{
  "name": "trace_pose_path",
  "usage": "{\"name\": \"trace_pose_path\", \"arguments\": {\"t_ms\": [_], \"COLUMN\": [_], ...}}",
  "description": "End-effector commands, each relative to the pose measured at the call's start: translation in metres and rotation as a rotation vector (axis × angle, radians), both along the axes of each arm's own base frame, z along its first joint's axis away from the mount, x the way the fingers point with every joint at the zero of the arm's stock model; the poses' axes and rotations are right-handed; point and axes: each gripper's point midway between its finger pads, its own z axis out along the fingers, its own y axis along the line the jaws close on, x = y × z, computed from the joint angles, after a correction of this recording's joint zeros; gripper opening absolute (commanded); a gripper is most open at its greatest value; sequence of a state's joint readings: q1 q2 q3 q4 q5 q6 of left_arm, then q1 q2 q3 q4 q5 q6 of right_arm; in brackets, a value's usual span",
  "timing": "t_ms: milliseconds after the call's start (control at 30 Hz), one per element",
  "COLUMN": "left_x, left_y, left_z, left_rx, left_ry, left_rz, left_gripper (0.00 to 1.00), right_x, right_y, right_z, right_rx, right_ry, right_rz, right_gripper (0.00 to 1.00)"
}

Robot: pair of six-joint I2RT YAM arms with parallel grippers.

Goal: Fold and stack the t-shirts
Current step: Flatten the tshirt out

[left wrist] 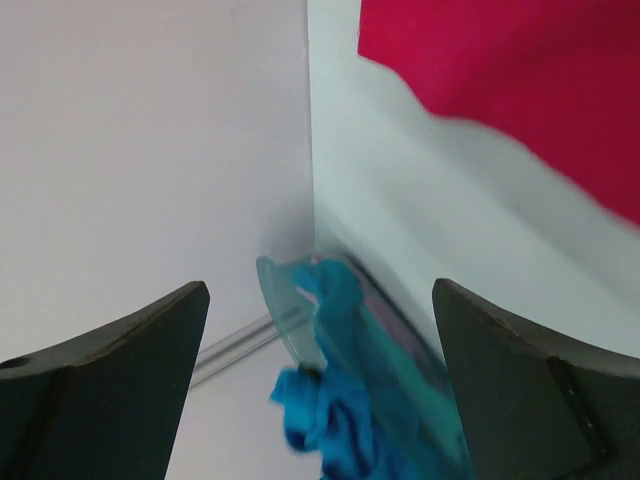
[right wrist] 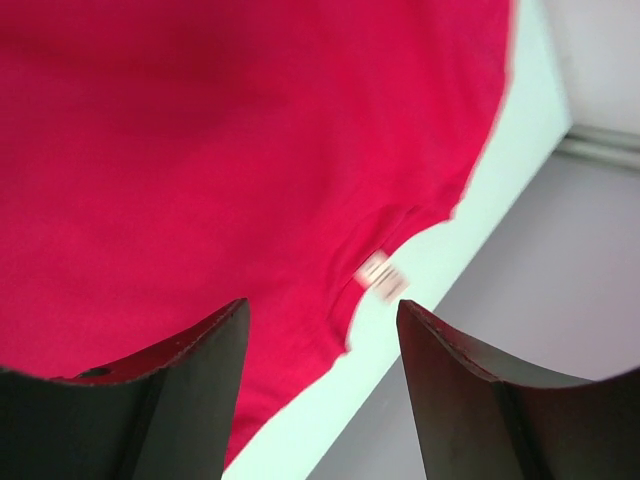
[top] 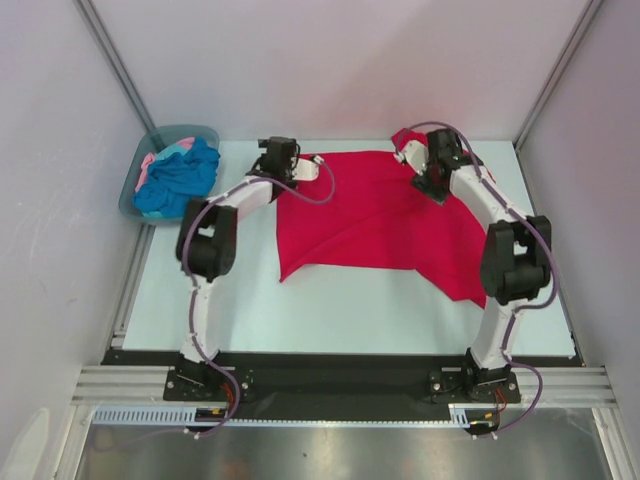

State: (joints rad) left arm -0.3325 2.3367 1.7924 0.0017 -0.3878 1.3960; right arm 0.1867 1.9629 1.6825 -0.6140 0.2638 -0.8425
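Crimson shirt (top: 370, 215) lies spread, unfolded, on the surface (top: 330, 310), both hands empty at its far edge, left hand (top: 278, 153) gaping wide, right hand (top: 437, 182) partly open, while the blue, pink and light turquoise shirts sit in the tub (top: 190, 130), nothing stacked yet.

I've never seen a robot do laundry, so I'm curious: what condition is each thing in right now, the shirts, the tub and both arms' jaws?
Red t-shirt: spread on the table, rumpled, not folded.
Tub: upright, holding three shirts, one of them light turquoise.
Blue t-shirt: bunched up in the tub.
Pink t-shirt: in the tub, mostly under the blue one.
Left arm: jaws wide open, empty.
Right arm: jaws open above the red t-shirt, empty.
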Motion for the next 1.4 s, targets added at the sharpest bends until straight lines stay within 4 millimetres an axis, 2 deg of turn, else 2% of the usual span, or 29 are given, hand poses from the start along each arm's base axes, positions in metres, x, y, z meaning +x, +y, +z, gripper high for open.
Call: {"name": "trace_pose_path", "arguments": {"t_ms": [0, 33, 100, 133, 167, 200, 300, 367, 400, 433, 500, 533, 600, 700, 933, 1000, 1200, 1367], "left_x": [-0.059, -0.084, -0.113, -0.126, -0.139, -0.155, -0.186, -0.206, -0.212, -0.223, -0.239, -0.249, -0.261, -0.273, -0.302, -0.311, -0.324, -0.34], "left_y": [-0.021, -0.018, -0.022, -0.022, -0.026, -0.031, -0.044, -0.053, -0.055, -0.056, -0.061, -0.062, -0.062, -0.06, -0.066, -0.07, -0.087, -0.093], "left_z": [0.091, 0.089, 0.077, 0.071, 0.08, 0.071, 0.068, 0.052, 0.052, 0.04, 0.034, 0.024, 0.016, 0.002, 0.011, 0.013, 0.029, 0.019], "left_rx": [-0.175, -0.156, -0.173, -0.196, -0.227, -0.255, -0.302, -0.288, -0.282, -0.281, -0.274, -0.272, -0.26, -0.252, -0.281, -0.298, -0.436, -0.481], "left_ry": [0.002, 0.054, 0.155, 0.201, 0.223, 0.296, 0.395, 0.455, 0.457, 0.495, 0.529, 0.565, 0.609, 0.687, 0.824, 0.849, 0.906, 0.969], "left_rz": [-0.175, -0.215, -0.277, -0.284, -0.309, -0.327, -0.342, -0.354, -0.361, -0.365, -0.4, -0.416, -0.429, -0.43, -0.491, -0.507, -0.484, -0.436], "left_gripper": [1.0, 1.0, 1.0, 1.0, 1.0, 1.0, 1.0, 1.0, 1.0, 1.0, 1.0, 1.0, 1.0, 0.98, 0.98, 0.98, 0.95, 0.91], "right_x": [-0.045, -0.065, -0.083, -0.1, -0.109, -0.114, -0.134, -0.144, -0.149, -0.154, -0.171, -0.176, -0.191, -0.201, -0.23, -0.23, -0.221, -0.209], "right_y": [0.004, 0.004, 0.012, 0.015, 0.022, 0.024, 0.028, 0.035, 0.036, 0.036, 0.037, 0.036, 0.031, 0.022, 0.01, 0.002, 0.002, 0.004], "right_z": [0.004, -0.008, -0.014, -0.019, -0.021, -0.022, -0.032, -0.037, -0.04, -0.042, -0.048, -0.05, -0.057, -0.061, -0.066, -0.066, -0.067, -0.063], "right_rx": [0.01, 0.005, 0.042, 0.057, 0.095, 0.104, 0.109, 0.142, 0.145, 0.148, 0.15, 0.139, 0.115, 0.074, 0.032, -0.012, -0.007, -0.005], "right_ry": [0.066, 0.122, 0.184, 0.248, 0.277, 0.295, 0.378, 0.418, 0.441, 0.462, 0.525, 0.544, 0.593, 0.627, 0.721, 0.724, 0.689, 0.651], "right_rz": [0.089, 0.11, 0.159, 0.173, 0.199, 0.208, 0.224, 0.239, 0.248, 0.257, 0.276, 0.297, 0.304, 0.319, 0.337, 0.323, 0.284, 0.272], "right_gripper": [0.66, 0.66, 0.66, 0.66, 0.66, 0.66, 0.66, 0.65, 0.64, 0.63, 0.61, 0.59, 0.57, 0.57, 0.63, 0.64, 0.64, 0.64]}}
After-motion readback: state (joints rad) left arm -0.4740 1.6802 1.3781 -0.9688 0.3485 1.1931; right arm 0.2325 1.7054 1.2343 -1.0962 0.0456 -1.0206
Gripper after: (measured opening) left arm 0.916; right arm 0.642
